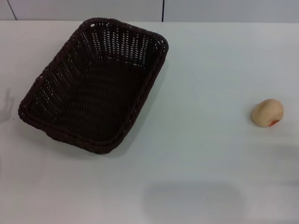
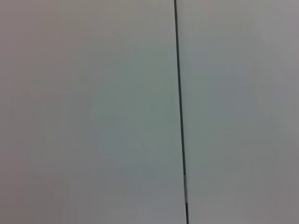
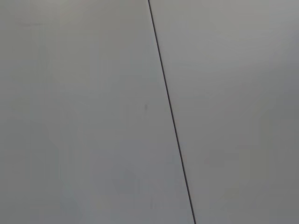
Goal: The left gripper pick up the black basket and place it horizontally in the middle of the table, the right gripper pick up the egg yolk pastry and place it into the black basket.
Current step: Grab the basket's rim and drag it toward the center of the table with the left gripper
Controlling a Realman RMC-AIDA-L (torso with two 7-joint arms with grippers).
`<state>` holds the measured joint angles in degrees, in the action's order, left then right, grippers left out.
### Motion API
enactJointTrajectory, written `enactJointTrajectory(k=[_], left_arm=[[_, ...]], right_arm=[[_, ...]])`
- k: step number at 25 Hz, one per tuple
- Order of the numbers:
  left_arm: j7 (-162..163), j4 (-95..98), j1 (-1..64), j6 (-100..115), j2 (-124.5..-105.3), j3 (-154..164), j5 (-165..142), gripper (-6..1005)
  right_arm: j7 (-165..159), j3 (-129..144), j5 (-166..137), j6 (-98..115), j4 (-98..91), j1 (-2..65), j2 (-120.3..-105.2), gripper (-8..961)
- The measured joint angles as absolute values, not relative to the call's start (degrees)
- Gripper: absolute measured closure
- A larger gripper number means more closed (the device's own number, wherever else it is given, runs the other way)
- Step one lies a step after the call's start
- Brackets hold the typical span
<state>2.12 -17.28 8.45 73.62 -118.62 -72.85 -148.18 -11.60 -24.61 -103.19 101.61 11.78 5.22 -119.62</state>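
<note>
The black basket (image 1: 93, 86) is a large dark woven wicker basket that lies at a slant on the left half of the white table (image 1: 205, 79), with its long axis running from the near left to the far middle. It is empty. The egg yolk pastry (image 1: 267, 112) is a small pale tan bun with a red-orange mark at its near edge and sits alone at the right side of the table. Neither gripper shows in any view. Both wrist views show only a plain pale surface with a thin dark seam.
The table's far edge meets a pale wall with a dark vertical seam (image 1: 162, 10). A wide stretch of bare white tabletop lies between the basket and the pastry. A faint shadow falls on the near middle of the table (image 1: 194, 200).
</note>
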Motion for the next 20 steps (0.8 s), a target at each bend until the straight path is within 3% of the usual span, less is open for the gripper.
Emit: enactJointTrajectory(k=[12,16,18,20], left_arm=[[2.5,-21.8,8.7,72.7,-118.17,-72.4,-148.8,226],[2.6,-31.6,8.1,62.6,-115.25,-72.8,-151.0,227],[2.5,-42.0,7.8,49.5,-111.76,-73.2,-153.1,227],[2.3,-44.8,7.9,45.2,-110.85,-73.6,-154.0,227]], right_arm=[[-11.6,-24.6,-103.2,101.6,11.7,5.4,-119.44,133],[-11.6,-24.6,-103.2,101.5,11.7,5.5,-119.41,133],[-11.6,-24.4,-103.2,101.5,11.6,5.4,-119.37,133],[-11.6,-24.4,-103.2,101.5,11.6,5.3,-119.36,133]])
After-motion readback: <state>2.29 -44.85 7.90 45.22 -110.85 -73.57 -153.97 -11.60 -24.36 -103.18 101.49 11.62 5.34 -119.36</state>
